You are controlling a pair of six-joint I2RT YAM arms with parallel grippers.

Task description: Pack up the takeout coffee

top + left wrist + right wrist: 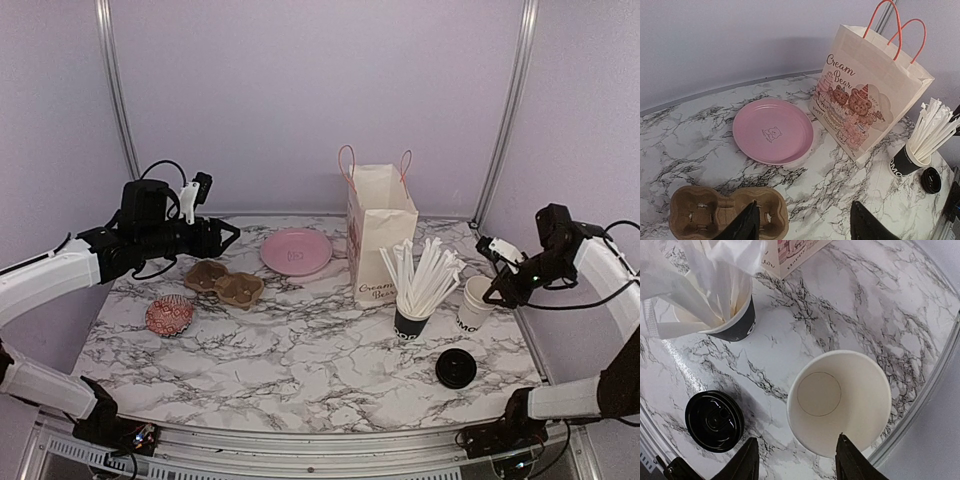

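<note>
The surface (300, 370) looked like smooth, veined marble. The white cup (855, 405) was matt paper, the black lid (714, 421) glossy plastic. The brown carrier (700, 210) was rough moulded pulp; the pink plate (772, 131) smooth.

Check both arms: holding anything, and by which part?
Nothing held. Left gripper jaws open by the brown pulp cup carrier; right gripper jaws open over the near rim of the lidless white paper cup.

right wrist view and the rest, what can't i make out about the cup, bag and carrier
Cup: side lettering hidden from above in the right wrist view, too small to read in the top view.
Bag: inside hidden by its own walls in every view.
Carrier: cut off by the bottom edge and the left tool in the left wrist view.
</note>
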